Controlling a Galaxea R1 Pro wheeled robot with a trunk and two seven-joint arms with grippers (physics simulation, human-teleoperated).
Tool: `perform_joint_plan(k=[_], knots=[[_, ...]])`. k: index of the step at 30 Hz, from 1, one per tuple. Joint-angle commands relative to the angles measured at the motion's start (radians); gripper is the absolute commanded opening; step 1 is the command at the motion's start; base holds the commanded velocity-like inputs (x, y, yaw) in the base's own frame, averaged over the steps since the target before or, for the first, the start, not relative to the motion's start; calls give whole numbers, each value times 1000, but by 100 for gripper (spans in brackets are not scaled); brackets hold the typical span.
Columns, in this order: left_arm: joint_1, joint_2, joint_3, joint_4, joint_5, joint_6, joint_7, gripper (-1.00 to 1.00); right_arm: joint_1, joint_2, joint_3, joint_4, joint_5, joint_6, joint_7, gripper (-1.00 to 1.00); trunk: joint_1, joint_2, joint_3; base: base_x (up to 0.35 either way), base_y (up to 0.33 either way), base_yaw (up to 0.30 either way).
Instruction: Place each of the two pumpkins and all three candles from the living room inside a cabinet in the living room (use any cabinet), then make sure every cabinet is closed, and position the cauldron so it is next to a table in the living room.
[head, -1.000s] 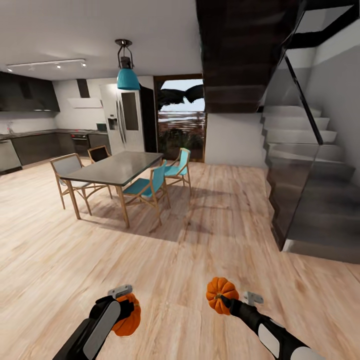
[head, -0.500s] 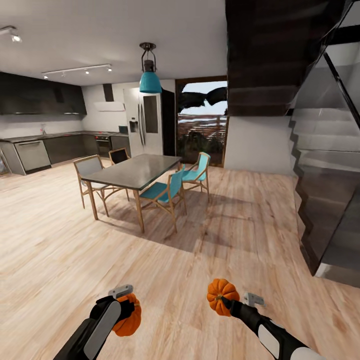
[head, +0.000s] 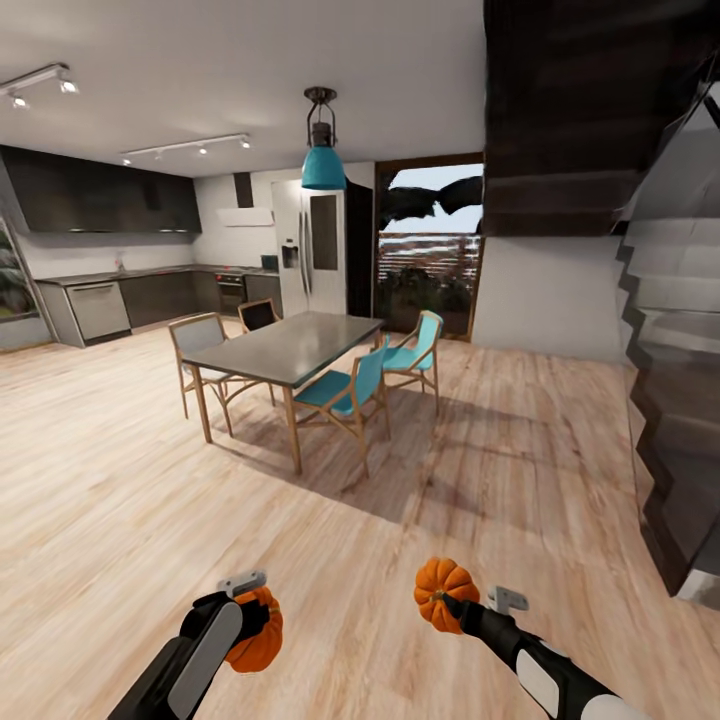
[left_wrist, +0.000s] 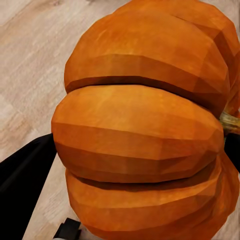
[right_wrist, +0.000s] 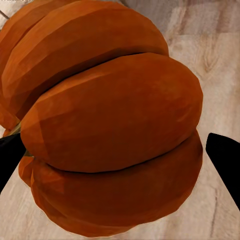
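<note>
I carry two orange ribbed pumpkins low in front of me over the plank floor. In the head view my left gripper (head: 252, 612) is shut on one pumpkin (head: 258, 632), and my right gripper (head: 447, 600) is shut on the other pumpkin (head: 443, 590). Up close, the left wrist view has its pumpkin (left_wrist: 145, 125) between dark fingers (left_wrist: 22, 175), and the right wrist view has its pumpkin (right_wrist: 105, 125) between dark fingertips (right_wrist: 225, 160). The candles, the cabinet and the cauldron are out of view.
A grey dining table (head: 285, 348) with teal and grey chairs (head: 345, 392) stands ahead left. Behind it are a dark kitchen counter (head: 150, 290), a fridge (head: 315, 250) and a glass door (head: 428, 250). A staircase (head: 675, 390) rises at the right. Light wood floor (head: 480, 470) lies between.
The whole view has swung left: the table, door and stairs have shifted rightward in the picture, so the camera turned. Both grippers hold their pumpkins as before.
</note>
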Motion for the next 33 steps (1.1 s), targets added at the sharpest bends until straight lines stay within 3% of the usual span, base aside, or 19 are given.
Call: perform_joint_plan(k=[1,9,33], knots=[[-1,1,-4,-1,8,1,11,-100,-1,0,6,0,-11,-4,-1,-100,1,-1,-1,287,-14,2],[-1,1,-4,-1,8,1,11,-100,-1,0,8,0,-5,-4,-46,-100,1,-1,-3,294,-2,29],[-1,4,-4,-1,8,0,11,-100,-1,8,8,0,15,-5,-54,-100,1,-1,-36,321,0,160]])
